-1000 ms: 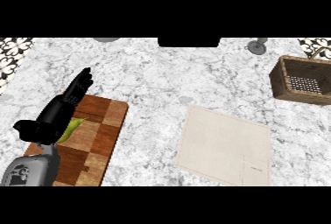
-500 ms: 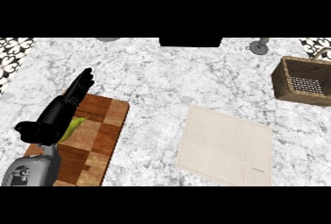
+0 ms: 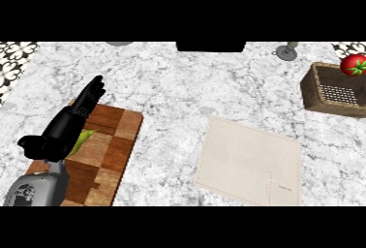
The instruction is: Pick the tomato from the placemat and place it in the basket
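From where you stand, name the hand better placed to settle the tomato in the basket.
Right, as a guess. The tomato shows at the basket's far rim, at the counter's right edge. The left hand rests open over the cutting board, far across; the right hand is out of view.

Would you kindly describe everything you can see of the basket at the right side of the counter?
The basket is a brown, woven-looking box with thick walls and an open top, sitting at the far right of the marble counter, partly cut off by the view's edge. Inside, a pale gridded floor shows. It is turned slightly askew to the counter's edges. A red tomato with a green stem shows over its far right rim; whether it touches the rim cannot be told. No hand shows near it.
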